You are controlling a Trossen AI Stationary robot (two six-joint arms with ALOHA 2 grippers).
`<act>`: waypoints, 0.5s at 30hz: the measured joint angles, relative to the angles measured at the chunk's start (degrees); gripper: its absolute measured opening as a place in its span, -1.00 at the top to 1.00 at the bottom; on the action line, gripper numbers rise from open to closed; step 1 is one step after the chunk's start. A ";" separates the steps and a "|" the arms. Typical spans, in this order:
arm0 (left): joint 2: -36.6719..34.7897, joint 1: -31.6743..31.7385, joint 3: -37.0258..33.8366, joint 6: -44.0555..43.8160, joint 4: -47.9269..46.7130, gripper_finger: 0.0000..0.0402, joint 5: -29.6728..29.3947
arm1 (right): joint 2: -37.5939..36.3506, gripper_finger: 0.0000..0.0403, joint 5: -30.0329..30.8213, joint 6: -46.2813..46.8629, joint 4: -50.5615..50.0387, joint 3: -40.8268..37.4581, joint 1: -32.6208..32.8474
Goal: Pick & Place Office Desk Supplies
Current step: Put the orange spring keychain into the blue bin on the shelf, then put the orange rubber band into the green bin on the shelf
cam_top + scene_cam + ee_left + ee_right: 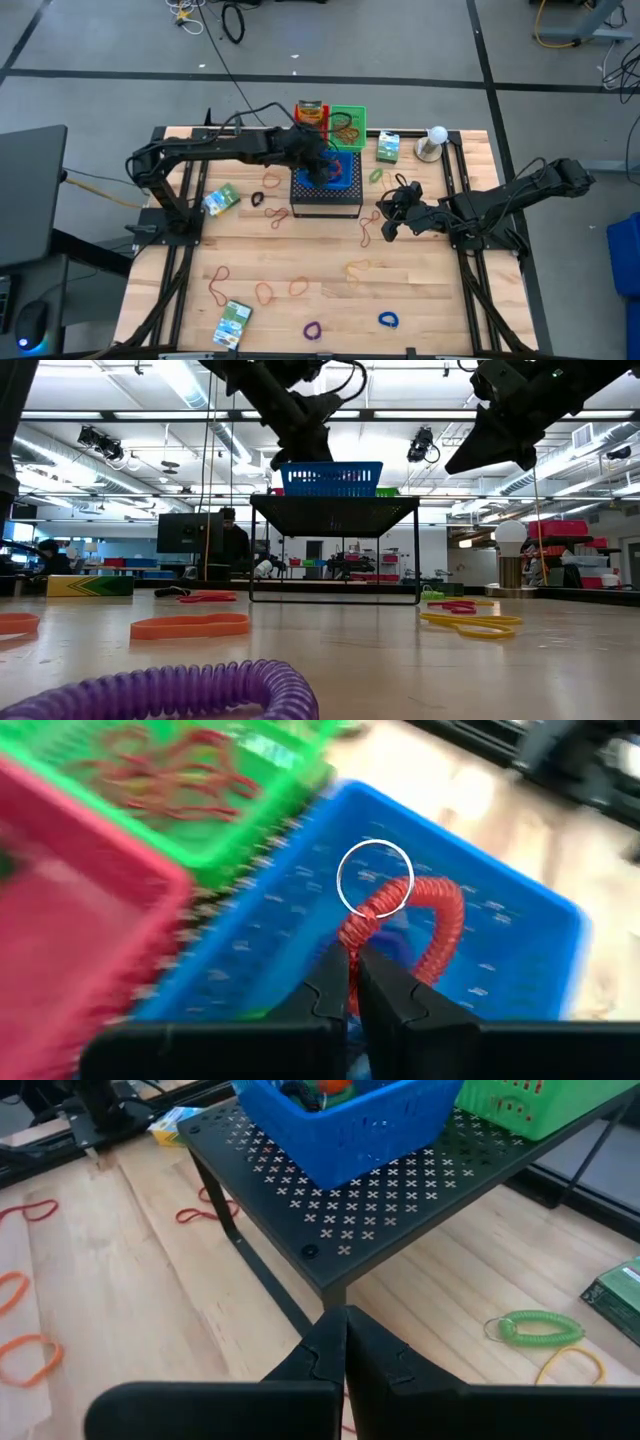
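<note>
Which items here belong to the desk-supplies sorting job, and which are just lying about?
Job items:
- red coil loop gripped by left pincer over blue basket
- green basket with rubber bands
- purple coil loop
- green-white box

Lying about:
- white ball on stand
- black perforated stand

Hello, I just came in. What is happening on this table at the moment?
A two-armed robot is sorting office supplies. The left gripper is over the blue plastic basket on the black perforated stand, its jaws shut on a red coiled loop with a metal ring. The green plastic basket beside it already holds thin red rubber bands. The right gripper hangs shut and empty above the wooden table, near a green coiled loop. Many bands, loops and boxes lie scattered on the table.
</note>
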 joint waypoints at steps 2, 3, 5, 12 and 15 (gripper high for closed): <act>0.45 0.03 0.05 -0.17 -0.06 0.92 2.02 | 0.00 0.97 0.10 0.02 0.06 0.00 0.00; 0.67 0.10 0.03 -0.36 -0.19 0.91 2.97 | 0.00 0.97 0.10 0.00 0.00 0.00 0.00; 0.91 0.31 0.04 -0.82 -0.71 0.87 4.53 | 0.00 0.97 0.11 0.00 0.02 0.00 0.00; 0.74 0.35 0.07 -0.46 -0.94 0.58 4.85 | 0.00 0.97 0.20 -0.61 0.00 0.00 0.00; 0.56 0.32 0.07 -0.20 -0.87 0.43 5.20 | 0.00 0.97 0.20 -0.61 -0.04 0.00 0.00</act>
